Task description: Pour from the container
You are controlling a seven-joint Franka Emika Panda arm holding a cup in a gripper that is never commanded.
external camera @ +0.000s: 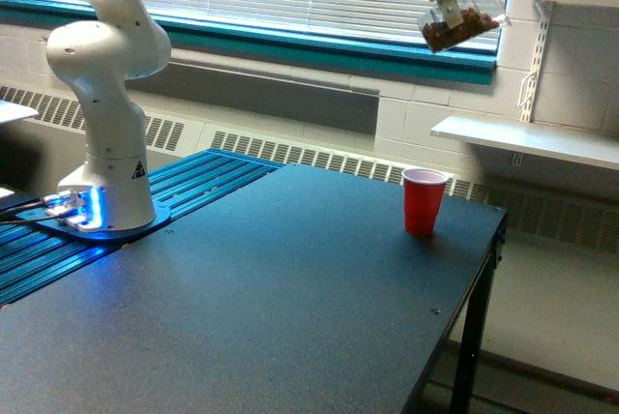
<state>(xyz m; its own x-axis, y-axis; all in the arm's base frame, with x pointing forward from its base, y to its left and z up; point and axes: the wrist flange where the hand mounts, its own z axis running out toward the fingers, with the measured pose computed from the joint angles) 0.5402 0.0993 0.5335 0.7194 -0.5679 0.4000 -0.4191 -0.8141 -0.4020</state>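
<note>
Container (pixel 465 19): clear cup, tilted, brown bits inside, high above red cup (pixel 424 200) | Gripper (pixel 447 10): fingers closed on container | Table (pixel 290 298): dark, red cup far right

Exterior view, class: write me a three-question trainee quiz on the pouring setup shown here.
1. True or false: the clear container in the tool is tilted.
2. Which cup stands on the dark table? A) red B) blue C) green
3. Fill in: the container holds ____ granular bits.

Key: 1 true; 2 A, the red cup, upright near the table's far edge on the exterior view's right; 3 brown.
</note>
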